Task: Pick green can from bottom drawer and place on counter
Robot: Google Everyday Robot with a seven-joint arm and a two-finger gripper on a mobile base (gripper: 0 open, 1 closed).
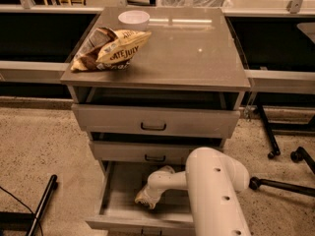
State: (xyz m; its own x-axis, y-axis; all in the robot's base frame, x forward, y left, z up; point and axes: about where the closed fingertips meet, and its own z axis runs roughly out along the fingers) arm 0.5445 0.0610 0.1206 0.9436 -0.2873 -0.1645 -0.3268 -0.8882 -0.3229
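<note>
currently the single camera view looks down on one cabinet, and i place everything against the counter. on the counter i count two things: one chip bag lying at its left edge, and one white bowl just behind the bag, near the back edge. below the counter i count three drawers: the top drawer pulled out a little, the middle drawer slightly out, and the bottom drawer pulled far open. one white arm reaches in from the lower right, and its gripper sits down inside the bottom drawer, directly under the counter's front edge. i cannot tell whether the gripper is released or clenched. the green can is hidden from me, so i cannot say where it lies.
</note>
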